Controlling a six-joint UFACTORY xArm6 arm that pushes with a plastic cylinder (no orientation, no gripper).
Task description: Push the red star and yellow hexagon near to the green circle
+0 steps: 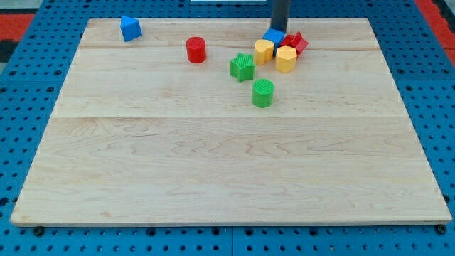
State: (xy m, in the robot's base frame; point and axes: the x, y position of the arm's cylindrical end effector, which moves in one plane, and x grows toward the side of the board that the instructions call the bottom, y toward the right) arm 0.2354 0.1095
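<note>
Eight blocks lie on the table (142, 178), and my tip (279, 30) stands at the view's top of a tight cluster, touching or just behind a blue block (272, 36). No jaws exist on this rod, so nothing is open, closed or gripped; it can only shove. Just to the view's right of the blue block sits the red star (297, 43), with the yellow hexagon (286, 59) touching it on the lower side and a second yellow block (264, 51) just beside that. The green circle (263, 93) lies below the cluster, toward the view's bottom and slightly left, near but apart from the hexagon. So the push, as I judge it, runs from my tip downward through star and hexagon. A green star (242, 67), a red cylinder (196, 50) and another blue block (131, 28) sit further left.
</note>
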